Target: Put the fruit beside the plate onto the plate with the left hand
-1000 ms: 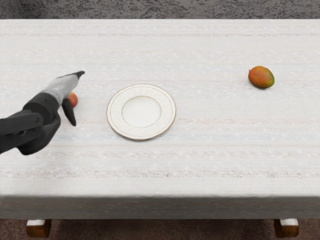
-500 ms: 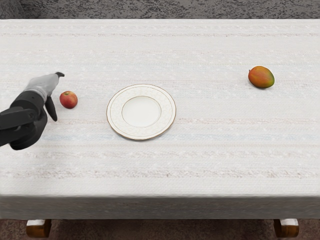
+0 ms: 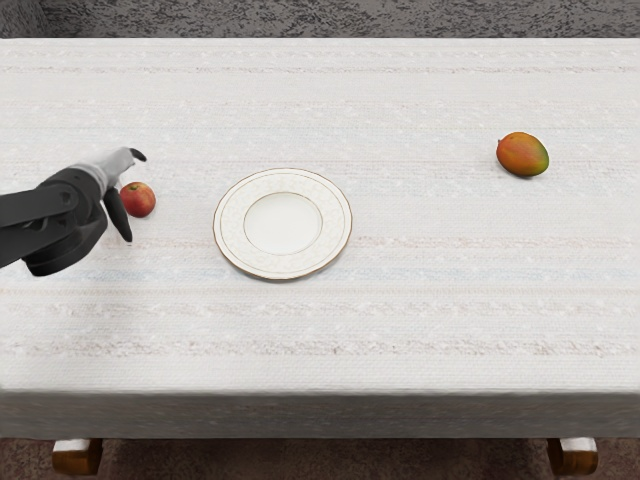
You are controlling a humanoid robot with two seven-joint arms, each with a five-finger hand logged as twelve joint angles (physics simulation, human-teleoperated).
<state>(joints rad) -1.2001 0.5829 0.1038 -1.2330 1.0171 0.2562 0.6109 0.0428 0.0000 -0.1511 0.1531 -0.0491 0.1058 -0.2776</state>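
between the pale upper fingers [image 3: 120, 158] and the dark thumb [image 3: 119, 222] of the left hand [image 3: 100, 190], a small round red apple [image 3: 138, 199] is sitting on the white cloth-covered table [image 3: 400, 320]. the fingers are spreading open around the apple's left side and gripping nothing; whether any tip is touching it cannot be told. past the fingertips to their right, a round white ceramic plate with a thin gold rim [image 3: 228, 222] is lying flat, the apple near its left edge. well away to the fingers' right, an oval orange-green mango [image 3: 522, 154] is resting.

red apple [image 3: 138, 199] on table, left of white plate [image 3: 283, 223]
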